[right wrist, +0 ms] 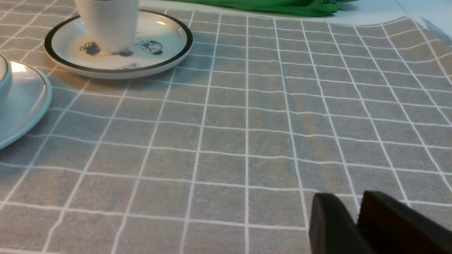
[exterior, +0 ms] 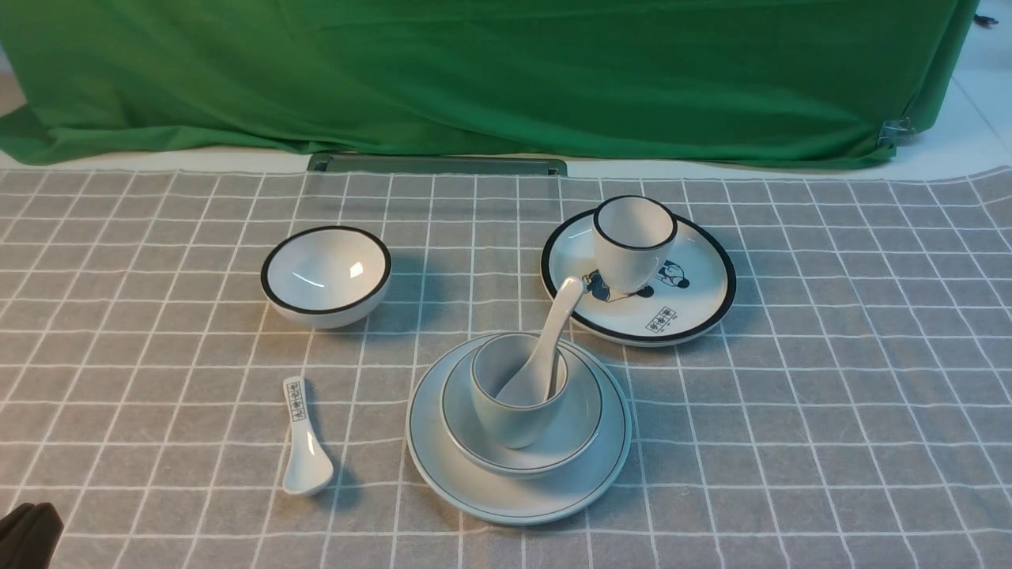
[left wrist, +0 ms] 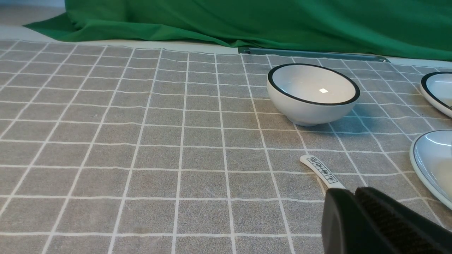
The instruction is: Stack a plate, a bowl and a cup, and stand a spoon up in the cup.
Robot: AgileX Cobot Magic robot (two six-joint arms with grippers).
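Spoon (exterior: 544,348) leans handle-up toward upper right in the cup (exterior: 518,391), apart from both empty grippers: left gripper (left wrist: 355,197) closed, right gripper (right wrist: 356,208) part open.

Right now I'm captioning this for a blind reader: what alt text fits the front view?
On a grey checked tablecloth, a spoon stands in a cup stacked on a bowl and plate. Behind: a black-rimmed bowl, a black-rimmed cup on a cartoon plate; a lettered spoon lies left.
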